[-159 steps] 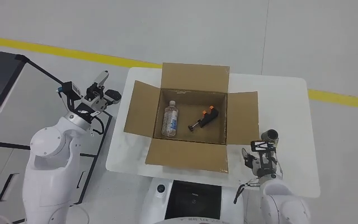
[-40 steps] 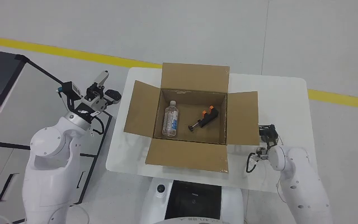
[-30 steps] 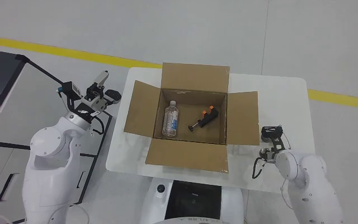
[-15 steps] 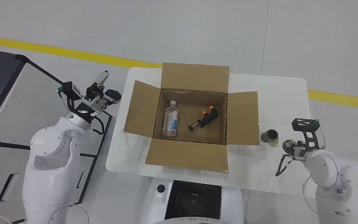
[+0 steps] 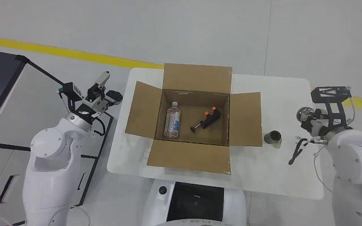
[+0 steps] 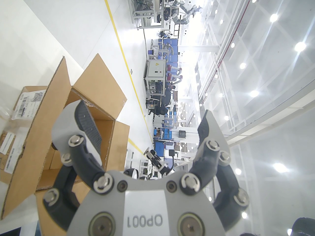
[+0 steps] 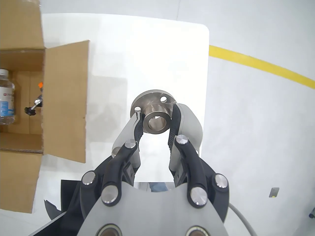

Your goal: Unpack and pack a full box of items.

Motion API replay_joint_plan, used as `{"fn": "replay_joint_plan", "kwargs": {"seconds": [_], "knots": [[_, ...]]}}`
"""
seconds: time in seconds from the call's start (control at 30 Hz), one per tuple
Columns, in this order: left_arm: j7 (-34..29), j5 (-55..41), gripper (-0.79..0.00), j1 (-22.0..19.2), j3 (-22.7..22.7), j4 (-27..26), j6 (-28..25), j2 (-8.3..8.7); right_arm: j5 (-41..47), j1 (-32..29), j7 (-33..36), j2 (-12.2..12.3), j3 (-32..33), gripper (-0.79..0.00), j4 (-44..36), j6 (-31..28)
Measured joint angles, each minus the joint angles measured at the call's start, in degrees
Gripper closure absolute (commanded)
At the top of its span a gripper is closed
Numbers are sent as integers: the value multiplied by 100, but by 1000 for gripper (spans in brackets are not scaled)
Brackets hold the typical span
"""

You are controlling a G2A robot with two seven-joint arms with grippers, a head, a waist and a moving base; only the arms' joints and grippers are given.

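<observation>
An open cardboard box (image 5: 198,76) stands mid-table with its flaps spread. Inside lie a clear water bottle (image 5: 172,120) and a black tool with orange ends (image 5: 206,118). My right gripper (image 7: 155,120) hangs high over the table's right part (image 5: 328,107) and is shut on a metal flanged bushing (image 7: 152,99). On the table just right of the box's right flap lies a dark metal cylinder (image 5: 273,137). Held off the table's left edge, my left gripper (image 6: 144,114) is open with nothing between its fingers (image 5: 103,80).
The white table (image 5: 283,101) has rounded corners, and its right edge is close to the right arm. A yellow floor line (image 5: 73,55) runs behind the table. A dark frame (image 5: 11,73) stands on the floor at the far left.
The right arm has swung from beside the box's right flap out to the right and upward. The dark cylinder now shows where the gripper was. The left arm has not moved.
</observation>
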Motion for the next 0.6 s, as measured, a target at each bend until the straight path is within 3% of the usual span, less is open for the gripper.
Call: {"fn": "replay_joint_plan", "kwargs": {"seconds": [0.17,0.33,0.6], "knots": [[0,0,-785,0,0,0,0,0,-149,662,205,-13,-937,0,-30,60],[0,0,-785,0,0,0,0,0,-184,1555,374,-114,-2368,0,305,285],[0,0,-785,0,0,0,0,0,73,2875,-228,-523,-4743,0,2079,861]]}}
